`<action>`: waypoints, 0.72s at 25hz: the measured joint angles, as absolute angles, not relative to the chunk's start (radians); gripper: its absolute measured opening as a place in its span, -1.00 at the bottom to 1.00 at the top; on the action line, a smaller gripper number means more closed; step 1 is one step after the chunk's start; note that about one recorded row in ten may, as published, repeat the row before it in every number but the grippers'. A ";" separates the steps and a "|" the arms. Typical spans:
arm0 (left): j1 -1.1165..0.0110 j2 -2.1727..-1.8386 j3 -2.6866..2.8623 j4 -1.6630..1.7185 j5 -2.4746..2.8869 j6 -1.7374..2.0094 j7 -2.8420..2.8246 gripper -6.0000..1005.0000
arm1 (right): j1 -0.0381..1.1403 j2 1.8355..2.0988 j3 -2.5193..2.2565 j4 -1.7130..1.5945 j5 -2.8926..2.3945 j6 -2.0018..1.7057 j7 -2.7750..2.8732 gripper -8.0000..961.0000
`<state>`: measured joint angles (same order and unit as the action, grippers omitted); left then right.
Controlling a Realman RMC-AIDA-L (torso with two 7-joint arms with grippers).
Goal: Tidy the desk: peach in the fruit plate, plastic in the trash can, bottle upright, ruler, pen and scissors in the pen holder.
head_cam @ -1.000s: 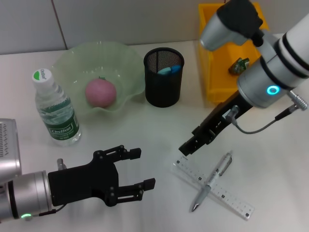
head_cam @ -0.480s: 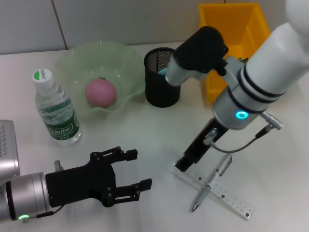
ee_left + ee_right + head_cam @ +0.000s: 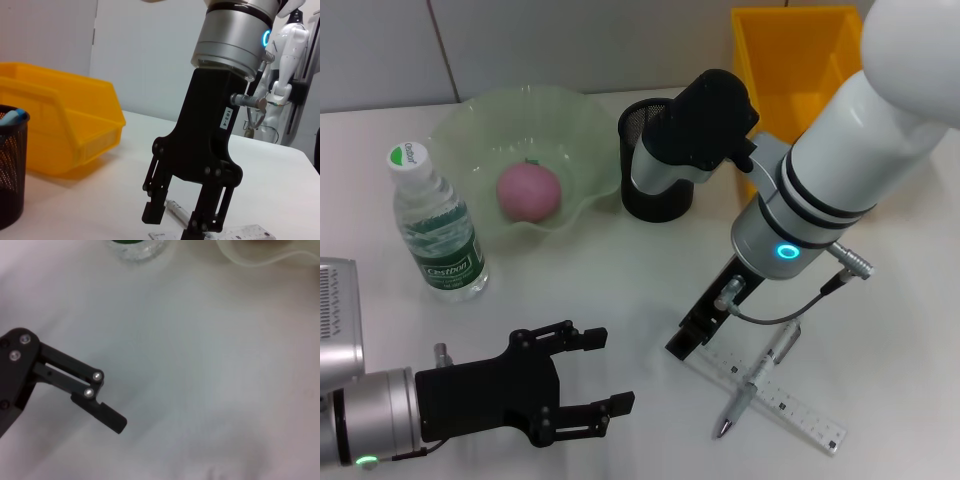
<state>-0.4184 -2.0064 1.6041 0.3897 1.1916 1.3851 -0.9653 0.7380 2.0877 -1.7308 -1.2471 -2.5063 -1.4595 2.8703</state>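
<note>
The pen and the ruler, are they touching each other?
Touching. In the head view the pen lies across the ruler, resting on top of it, with no gap visible where they cross.

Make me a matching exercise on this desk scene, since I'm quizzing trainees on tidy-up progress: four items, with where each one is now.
Items:
1. peach
2. bottle
3. pen
4. right pincer

Places or states:
A. lying across the ruler
B. open, down over the far end of the ruler
C. inside the green fruit plate
D. standing upright beside the plate

Pairs: 1-C, 2-D, 3-A, 4-B
</note>
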 joint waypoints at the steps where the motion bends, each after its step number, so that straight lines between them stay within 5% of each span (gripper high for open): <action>1: -0.418 -2.006 1.604 0.390 1.192 1.385 -0.965 0.60 | 0.738 2.088 -1.731 -1.247 -2.506 -1.459 2.870 0.32; 18: -0.424 -2.009 1.601 0.390 1.192 1.388 -0.968 0.60 | 0.738 2.088 -1.772 -1.221 -2.534 -1.429 2.887 0.32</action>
